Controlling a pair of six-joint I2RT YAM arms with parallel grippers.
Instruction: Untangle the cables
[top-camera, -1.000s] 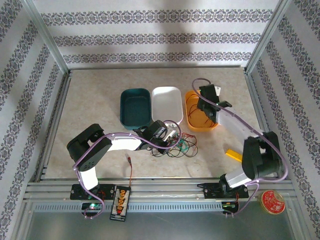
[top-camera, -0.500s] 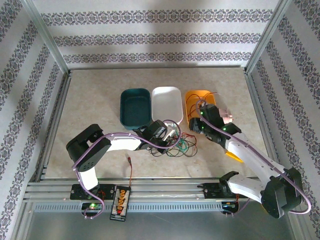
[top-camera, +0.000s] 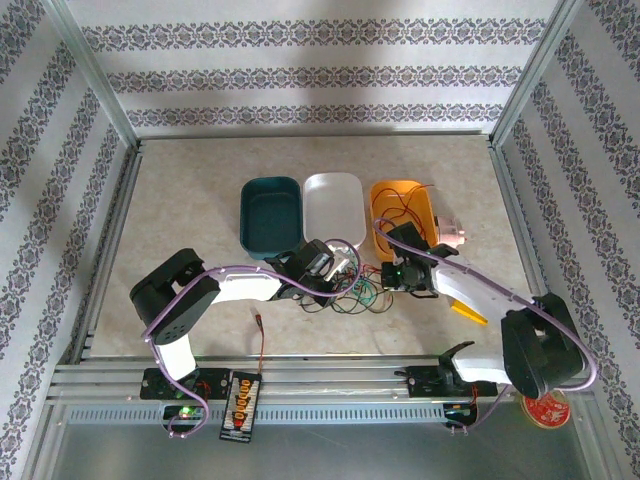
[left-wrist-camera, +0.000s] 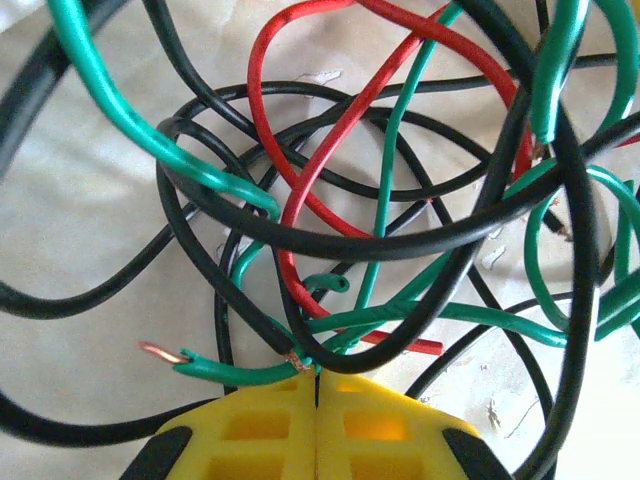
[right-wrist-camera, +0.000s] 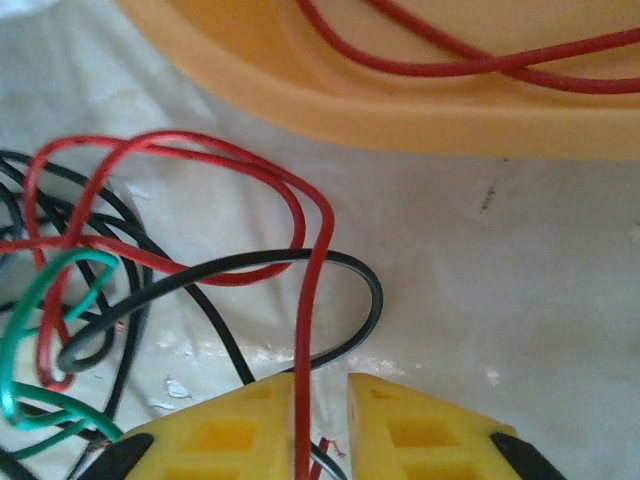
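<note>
- Cables (top-camera: 352, 290): lay in one red, green and black tangle on the desk (top-camera: 190, 200), just in front of the white bin, between the two end effectors.
- Desk: pale and mottled; carried three bins side by side in a row behind the tangle, namely teal bin (top-camera: 271, 240), white bin (top-camera: 334, 182) and orange bin (top-camera: 428, 205) (right-wrist-camera: 350, 100).
- Orange bin: held a loose red wire (right-wrist-camera: 470, 66) curving across its inside, apart from the tangle.
- Left end effector (top-camera: 345, 272) (left-wrist-camera: 318, 385): reached into the tangle from the left. Yellow fingers (left-wrist-camera: 250, 425) pressed together, pinching the tangle's green and black strands where these met at the tips.
- Right end effector (top-camera: 395, 272) (right-wrist-camera: 321, 385): sat at the tangle's right edge, just in front of the orange bin. Fingers narrowly parted, with a red strand (right-wrist-camera: 312, 290) running down the slit against the left-hand finger; a sliver of gap remained on the other side.
- Yellow block (top-camera: 465, 310): lay on the desk, partly under the right arm.
- Bare copper tip (left-wrist-camera: 160, 350): stuck out from a green strand just beside the left fingers.
</note>
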